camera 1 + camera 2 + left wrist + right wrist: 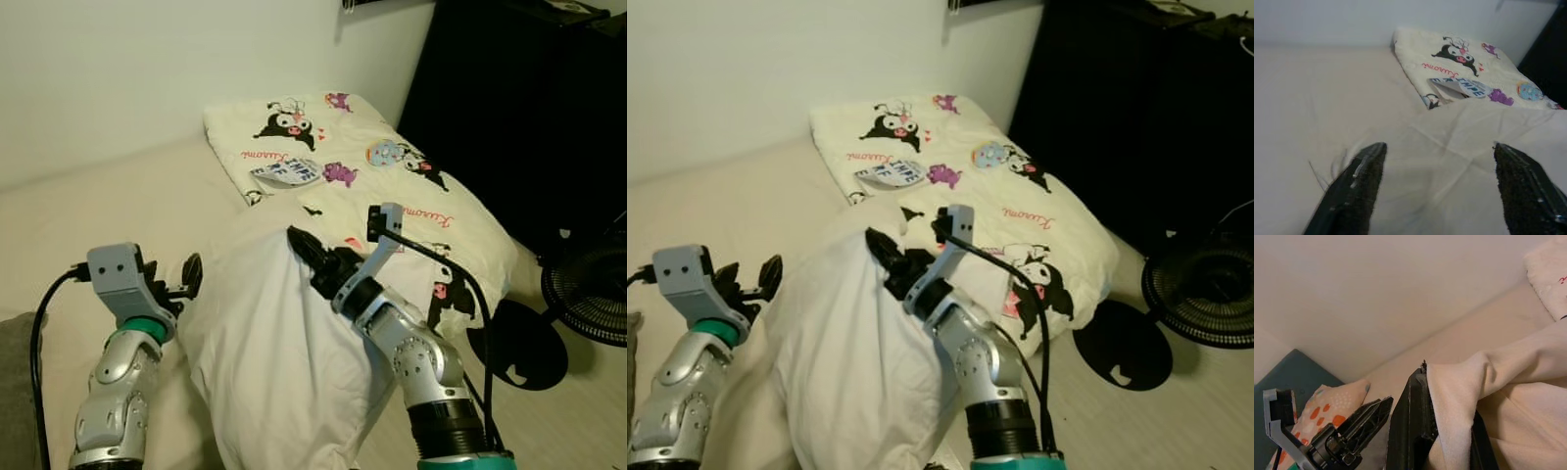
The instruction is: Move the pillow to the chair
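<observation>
A plain white pillow [274,343] stands bunched up on the cream bed [88,215] between my two arms. My right gripper [306,253] is at the pillow's top edge, shut on a fold of its fabric; in the right wrist view the cloth is pinched between the black fingers [1410,421]. My left gripper [186,279] is at the pillow's left side, open. In the left wrist view its two fingers [1364,171] stand wide apart with the pillow's fabric [1449,147] just ahead of them.
A cartoon-printed quilt [392,186] lies folded on the bed behind the pillow. A black cabinet [519,108] stands at the right, with a black fan [588,294] and its round base [519,343] on the floor. An orange-spotted cushion [1327,406] lies beyond my left arm.
</observation>
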Robot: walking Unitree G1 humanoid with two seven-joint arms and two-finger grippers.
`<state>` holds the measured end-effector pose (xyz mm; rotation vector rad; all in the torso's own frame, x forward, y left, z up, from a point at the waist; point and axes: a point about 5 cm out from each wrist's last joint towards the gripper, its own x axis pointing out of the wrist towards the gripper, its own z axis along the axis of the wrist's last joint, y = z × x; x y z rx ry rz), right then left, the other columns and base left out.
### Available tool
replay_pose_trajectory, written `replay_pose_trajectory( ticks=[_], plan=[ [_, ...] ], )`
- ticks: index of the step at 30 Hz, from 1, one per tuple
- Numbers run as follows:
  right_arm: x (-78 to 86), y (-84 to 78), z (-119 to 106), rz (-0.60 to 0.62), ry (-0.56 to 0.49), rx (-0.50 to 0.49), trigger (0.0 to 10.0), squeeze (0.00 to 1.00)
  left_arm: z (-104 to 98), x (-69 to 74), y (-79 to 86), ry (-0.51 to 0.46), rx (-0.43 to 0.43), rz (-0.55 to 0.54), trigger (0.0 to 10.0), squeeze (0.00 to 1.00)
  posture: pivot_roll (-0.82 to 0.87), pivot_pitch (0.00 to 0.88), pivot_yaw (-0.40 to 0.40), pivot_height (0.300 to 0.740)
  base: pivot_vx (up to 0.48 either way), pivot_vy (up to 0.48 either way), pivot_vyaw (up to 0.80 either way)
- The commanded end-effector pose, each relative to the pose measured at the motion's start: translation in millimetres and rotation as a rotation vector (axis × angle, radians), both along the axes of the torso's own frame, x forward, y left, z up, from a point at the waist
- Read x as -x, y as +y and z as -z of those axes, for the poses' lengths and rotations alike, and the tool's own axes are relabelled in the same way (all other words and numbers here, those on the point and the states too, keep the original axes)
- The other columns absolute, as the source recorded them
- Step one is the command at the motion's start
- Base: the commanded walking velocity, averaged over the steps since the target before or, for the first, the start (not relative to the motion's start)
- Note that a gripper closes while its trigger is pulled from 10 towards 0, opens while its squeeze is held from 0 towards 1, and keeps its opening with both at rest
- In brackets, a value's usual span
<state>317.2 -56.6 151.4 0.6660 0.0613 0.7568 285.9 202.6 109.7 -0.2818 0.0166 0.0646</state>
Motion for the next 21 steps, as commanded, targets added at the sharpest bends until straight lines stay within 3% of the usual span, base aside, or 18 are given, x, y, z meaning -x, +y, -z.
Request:
replay_pose_trajectory(
  ticks=[1, 4, 8, 15, 18, 19, 20, 21],
  plan=[
    [-2.4, 3.2, -8.1, 0.005, -0.037, -0.024, 10.0, 0.0, -1.9, 3.1, 1.1, -0.048, 0.068, 0.01, 10.0, 1.0, 0.07, 0.0, 0.056, 0.74, 0.0, 0.0, 0.0],
    [-2.7, 3.1, -8.2, 0.005, -0.037, -0.025, 10.0, 0.0, -6.6, 3.1, -0.2, -0.082, 0.096, 0.024, 10.0, 1.0, 0.07, 0.0, 0.056, 0.74, 0.0, 0.0, 0.0],
    [-3.5, 3.5, -6.2, 0.005, -0.032, -0.021, 10.0, 0.0, -28.2, -1.7, -6.1, -0.219, 0.044, 0.061, 10.0, 1.0, 0.07, 0.0, 0.053, 0.74, 0.0, 0.0, 0.0],
    [-4.4, 3.0, -4.8, 0.005, -0.027, -0.021, 10.0, 0.0, -29.0, -6.8, -15.5, -0.216, 0.021, 0.098, 10.0, 1.0, 0.07, 0.0, 0.053, 0.74, 0.0, 0.0, 0.0],
    [-4.5, 2.8, -3.7, 0.005, -0.025, -0.019, 10.0, 0.0, -21.0, -7.0, -15.4, -0.165, 0.004, 0.091, 10.0, 1.0, 0.07, 0.0, 0.053, 0.74, 0.0, 0.0, 0.0],
    [-4.4, 2.3, -3.0, 0.007, -0.023, -0.02, 10.0, 0.0, 20.1, -1.3, 2.4, 0.067, 0.107, -0.066, 10.0, 1.0, 0.07, 0.0, 0.056, 0.74, 0.0, 0.0, 0.0],
    [-4.4, 2.3, -3.0, 0.007, -0.023, -0.02, 10.0, 0.0, 20.1, -1.3, 2.4, 0.067, 0.107, -0.066, 10.0, 1.0, 0.07, 0.0, 0.056, 0.74, 0.0, 0.0, 0.0],
    [-4.4, 2.1, -2.8, 0.008, -0.022, -0.02, 10.0, 0.0, 38.0, 4.3, 9.6, 0.157, 0.175, -0.134, 10.0, 1.0, 0.07, 0.0, 0.056, 0.74, 0.0, 0.0, 0.0]
  ],
)
